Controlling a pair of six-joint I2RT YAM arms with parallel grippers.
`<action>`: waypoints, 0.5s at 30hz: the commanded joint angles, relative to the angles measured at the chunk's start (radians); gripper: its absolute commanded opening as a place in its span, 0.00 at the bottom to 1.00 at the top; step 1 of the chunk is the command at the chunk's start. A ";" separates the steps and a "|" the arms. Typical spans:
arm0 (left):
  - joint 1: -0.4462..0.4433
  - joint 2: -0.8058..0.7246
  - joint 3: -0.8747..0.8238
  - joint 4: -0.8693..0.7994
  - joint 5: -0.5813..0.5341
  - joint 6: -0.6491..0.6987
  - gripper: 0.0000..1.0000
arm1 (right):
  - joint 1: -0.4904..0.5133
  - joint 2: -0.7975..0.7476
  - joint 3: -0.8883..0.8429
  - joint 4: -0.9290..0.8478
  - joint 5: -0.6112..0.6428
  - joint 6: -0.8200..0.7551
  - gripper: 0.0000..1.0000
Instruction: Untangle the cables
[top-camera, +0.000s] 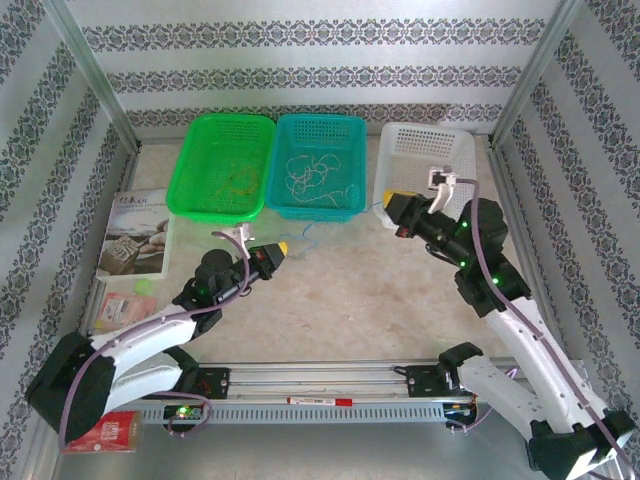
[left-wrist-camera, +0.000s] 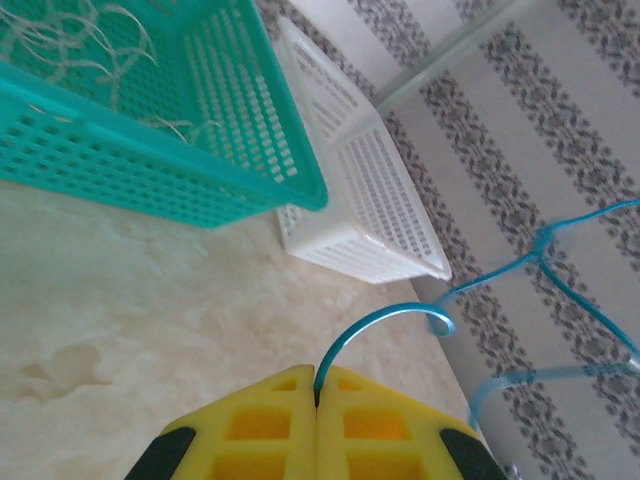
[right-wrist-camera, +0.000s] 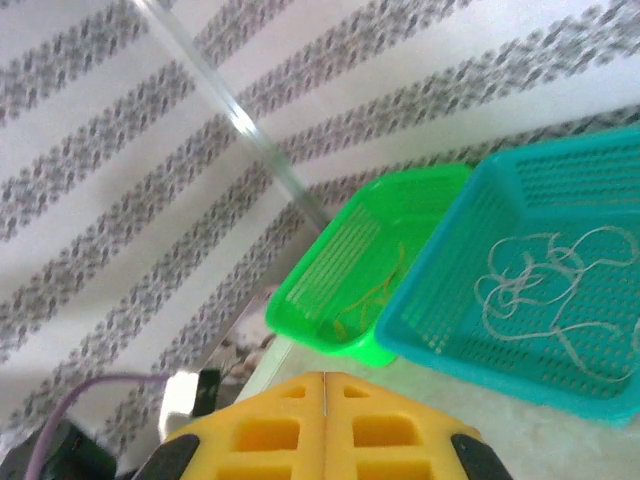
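Left jaws are clenched on one end of the blue cable (left-wrist-camera: 385, 312). From their seam the cable arcs up, then runs rightward in kinks above the worktop (top-camera: 340, 300) toward the right jaws near the white basket (top-camera: 430, 127). Those jaws are pressed shut; any grip on the far end cannot be told. The cable's long axis thus lies arm to arm. Whitish cables (top-camera: 318, 172) lie in the teal basket (top-camera: 320, 118).

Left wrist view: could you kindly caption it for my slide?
Left gripper shut on a pale blue cable, teal basket behind.
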 joint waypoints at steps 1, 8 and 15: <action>-0.006 -0.067 -0.023 -0.093 -0.108 0.020 0.00 | -0.047 -0.029 -0.019 0.010 0.029 0.043 0.00; -0.004 -0.155 -0.036 -0.218 -0.202 0.018 0.00 | -0.132 -0.080 -0.020 0.011 0.085 0.065 0.00; -0.004 -0.248 -0.059 -0.304 -0.295 -0.005 0.00 | -0.226 -0.135 -0.018 0.009 0.168 0.096 0.00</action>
